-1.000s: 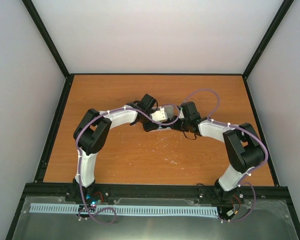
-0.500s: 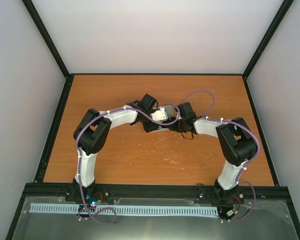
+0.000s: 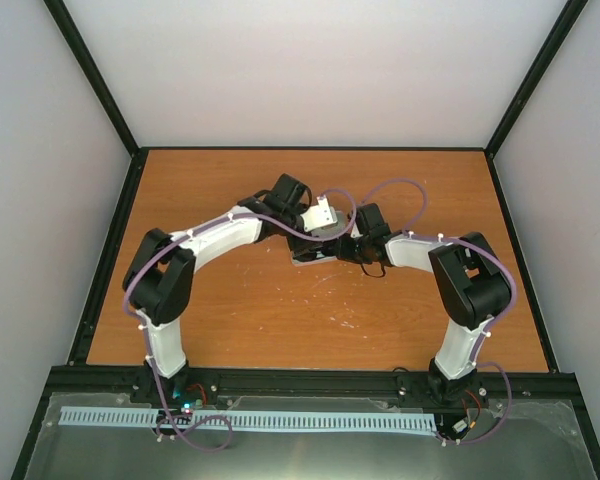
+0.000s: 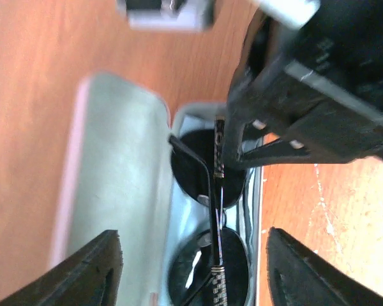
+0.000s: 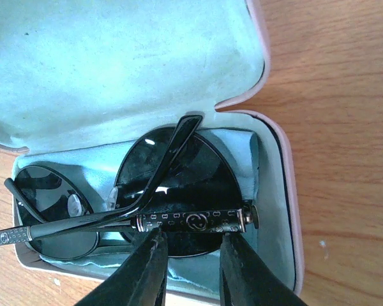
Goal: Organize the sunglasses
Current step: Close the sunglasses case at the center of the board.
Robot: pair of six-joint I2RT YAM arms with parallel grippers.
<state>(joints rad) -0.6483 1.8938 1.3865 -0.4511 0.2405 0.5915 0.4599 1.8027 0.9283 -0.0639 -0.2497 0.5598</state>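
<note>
The sunglasses (image 5: 179, 185) lie folded in the tray of the open pink case (image 5: 288, 191), on the pale blue cloth (image 5: 250, 159). One arm sticks up at an angle. My right gripper (image 5: 190, 239) is slightly open, with its fingertips (image 5: 154, 237) at the patterned arm of the sunglasses and the lens showing between them. My left gripper (image 4: 193, 239) is wide open above the sunglasses (image 4: 210, 255) and holds nothing. In the top view both the left gripper (image 3: 325, 215) and the right gripper (image 3: 342, 247) meet over the case (image 3: 305, 258) at mid table.
The case lid (image 5: 115, 64) lies open flat, with its pale green lining up. My right gripper's body (image 4: 319, 95) crowds the left wrist view. Black frame rails (image 3: 110, 250) edge the wooden table (image 3: 280, 310). Purple cables loop over both arms.
My left arm has swung its elbow to the left, and its gripper has lifted and pulled back a little from the case. My right gripper has barely moved.
</note>
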